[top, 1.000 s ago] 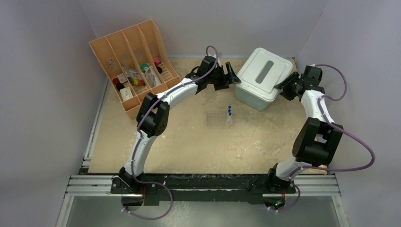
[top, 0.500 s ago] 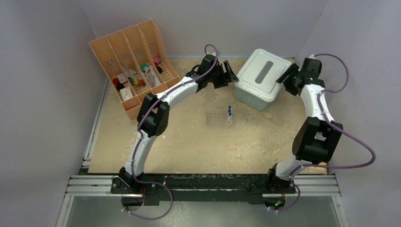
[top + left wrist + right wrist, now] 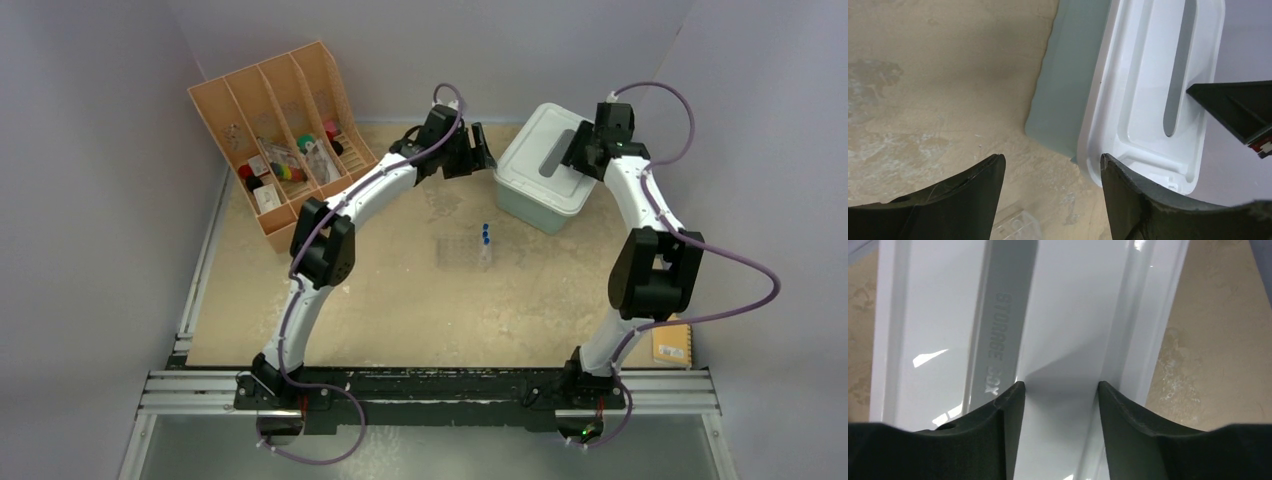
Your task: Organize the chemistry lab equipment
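So the peach organizer (image 3: 262,95) holds small loose items (image 3: 290,170); the storage box (image 3: 522,207) has its lid (image 3: 545,150) on. The right gripper (image 3: 1060,390) swung over it, spread empty like the left gripper (image 3: 1053,162).

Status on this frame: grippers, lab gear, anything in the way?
Left gripper open, empty, beside the storage box. Right gripper open, empty, above the lid. Clear tube rack, blue-capped tubes standing mid-table, untouched. Lid shut on box.

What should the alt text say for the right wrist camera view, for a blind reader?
A glossy white lid fills the view, its long recessed handle slot embossed STORAGE BOX. The right arm's dark jaws stand open at the bottom edge, close over the lid and holding nothing. Tan tabletop shows at right.
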Action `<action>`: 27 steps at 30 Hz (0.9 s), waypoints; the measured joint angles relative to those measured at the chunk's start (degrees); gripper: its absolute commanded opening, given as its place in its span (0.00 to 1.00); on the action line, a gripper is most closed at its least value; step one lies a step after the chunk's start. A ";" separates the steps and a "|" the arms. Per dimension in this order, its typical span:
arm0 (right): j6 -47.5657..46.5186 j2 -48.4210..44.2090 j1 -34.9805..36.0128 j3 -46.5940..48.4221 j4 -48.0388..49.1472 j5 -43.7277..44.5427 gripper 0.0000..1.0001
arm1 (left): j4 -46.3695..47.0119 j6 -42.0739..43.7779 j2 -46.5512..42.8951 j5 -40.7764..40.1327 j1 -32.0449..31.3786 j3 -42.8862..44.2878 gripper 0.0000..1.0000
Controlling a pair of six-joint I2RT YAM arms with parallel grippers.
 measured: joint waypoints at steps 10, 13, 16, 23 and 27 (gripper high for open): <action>0.26 2.58 -0.35 5.03 -5.07 -0.17 0.58 | -12.61 11.72 -9.86 -9.38 1.88 -4.74 0.77; 0.15 2.45 0.48 6.43 -7.21 0.55 0.70 | -15.45 14.43 -18.01 -15.08 2.54 -10.56 0.79; -0.11 -0.04 1.01 6.51 -8.83 1.07 0.76 | -16.65 16.44 -28.87 -20.72 2.99 -19.58 0.80; -0.20 -23.08 1.22 -7.15 -8.59 2.38 0.80 | -16.85 16.96 -50.14 -30.34 2.97 -37.20 0.80; -0.22 -37.27 1.22 -15.17 -10.27 3.30 0.82 | -17.59 16.24 -60.35 -35.98 2.97 -44.70 0.82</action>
